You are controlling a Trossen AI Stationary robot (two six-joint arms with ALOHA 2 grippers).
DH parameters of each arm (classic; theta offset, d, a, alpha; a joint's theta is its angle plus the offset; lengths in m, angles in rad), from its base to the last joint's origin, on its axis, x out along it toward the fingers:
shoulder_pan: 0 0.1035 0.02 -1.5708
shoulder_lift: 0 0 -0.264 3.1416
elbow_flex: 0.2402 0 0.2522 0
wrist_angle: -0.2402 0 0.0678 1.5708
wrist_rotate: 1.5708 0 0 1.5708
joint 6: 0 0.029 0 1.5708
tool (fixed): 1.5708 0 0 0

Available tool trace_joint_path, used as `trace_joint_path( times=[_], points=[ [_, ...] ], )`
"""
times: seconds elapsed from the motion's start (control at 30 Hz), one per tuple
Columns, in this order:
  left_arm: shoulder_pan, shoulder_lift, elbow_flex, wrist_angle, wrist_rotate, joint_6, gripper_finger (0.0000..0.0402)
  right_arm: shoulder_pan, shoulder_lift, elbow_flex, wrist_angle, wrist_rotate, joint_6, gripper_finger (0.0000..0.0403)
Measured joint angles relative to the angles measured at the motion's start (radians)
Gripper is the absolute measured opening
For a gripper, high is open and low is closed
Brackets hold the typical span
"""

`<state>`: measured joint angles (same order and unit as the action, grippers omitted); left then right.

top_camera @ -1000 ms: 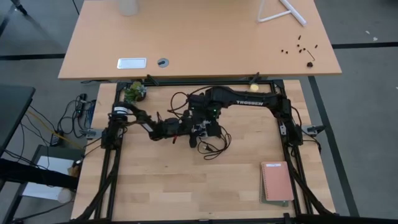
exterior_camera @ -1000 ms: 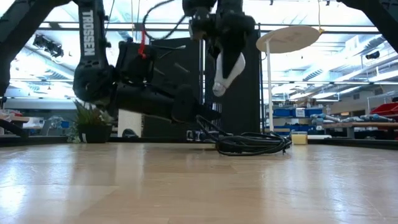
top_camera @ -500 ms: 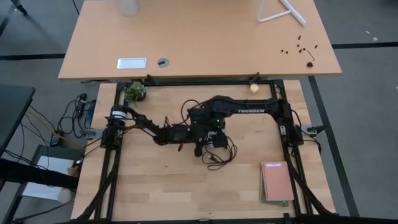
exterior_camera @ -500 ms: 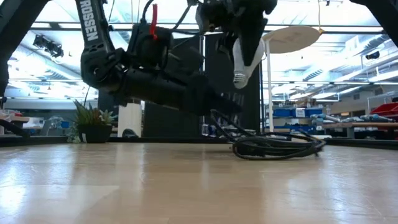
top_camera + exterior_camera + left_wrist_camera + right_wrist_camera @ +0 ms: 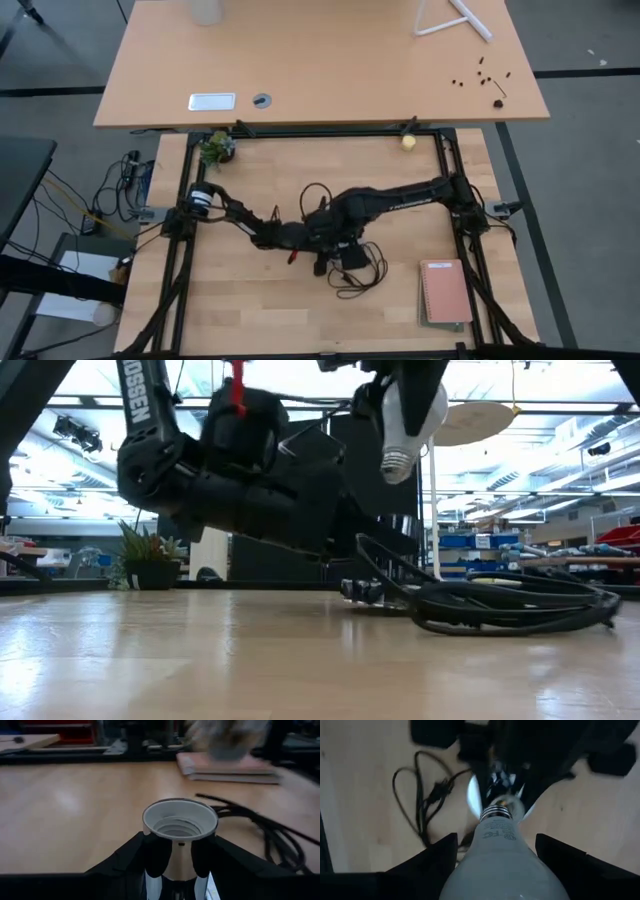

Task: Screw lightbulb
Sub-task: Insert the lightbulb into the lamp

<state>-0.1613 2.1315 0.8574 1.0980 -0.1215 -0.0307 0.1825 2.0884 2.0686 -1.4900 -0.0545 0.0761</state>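
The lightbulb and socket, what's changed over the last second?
Both arms shifted toward the table's near edge. The right gripper carried the lightbulb base-down over the socket, the left one dragging the black cord along. Both grips and the notebook stayed unchanged.

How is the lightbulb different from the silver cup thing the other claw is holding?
The lightbulb is white and rounded; the socket is a shiny silver cup, open at its mouth. The lightbulb carries its screw ridges outside, on its grey base; the socket's ridges sit inside. The lightbulb points base-down from the right claw; the socket is clamped in the left claw. Both are gripped; only the lightbulb is off the table.
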Motion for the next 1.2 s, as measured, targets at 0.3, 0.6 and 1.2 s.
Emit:
trace_joint_path(
  times=[0.3,0.6,1.2],
  points=[
    [-0.120,0.002,-0.009,-0.023,-0.076,0.016,0.0190,0.099,0.000,-0.082,0.097,0.074,0.130,0.0270],
    [-0.148,-0.001,-0.040,-0.017,-0.125,-0.006,0.0190,0.141,0.001,-0.100,0.189,0.081,0.199,0.0270],
    [-0.173,0.000,-0.043,-0.015,-0.165,-0.007,0.0190,0.043,0.003,-0.154,0.237,-0.093,0.296,0.0270]
  ],
)
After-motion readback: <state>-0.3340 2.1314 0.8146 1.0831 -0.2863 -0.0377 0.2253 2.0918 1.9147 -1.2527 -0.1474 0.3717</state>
